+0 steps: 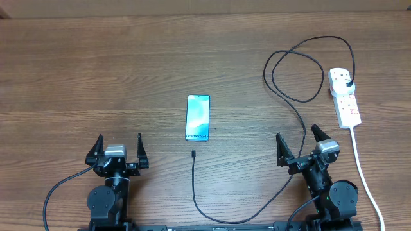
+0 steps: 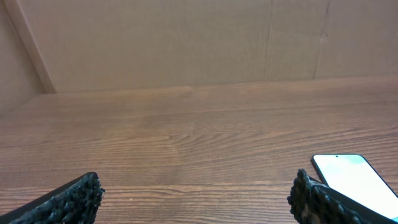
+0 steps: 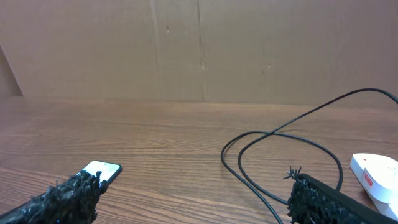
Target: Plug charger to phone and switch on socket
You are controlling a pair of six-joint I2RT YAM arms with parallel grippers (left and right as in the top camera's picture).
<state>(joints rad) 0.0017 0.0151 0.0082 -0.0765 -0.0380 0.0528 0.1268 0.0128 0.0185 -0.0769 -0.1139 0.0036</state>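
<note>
Connector tip point(image 1: 193, 153) of the charger point(image 1: 195, 189) is lying just short of the phone point(image 1: 198, 118), at its near edge, not inserted. Hazard: a misaligned push risks sliding the flat, lit phone away or buckling the thin, slack charger. It is running black and looped to the white socket point(image 1: 344, 96) at right. Left gripper point(image 1: 119, 138) and right gripper point(image 1: 297, 132) are standing wide open, empty.
</note>
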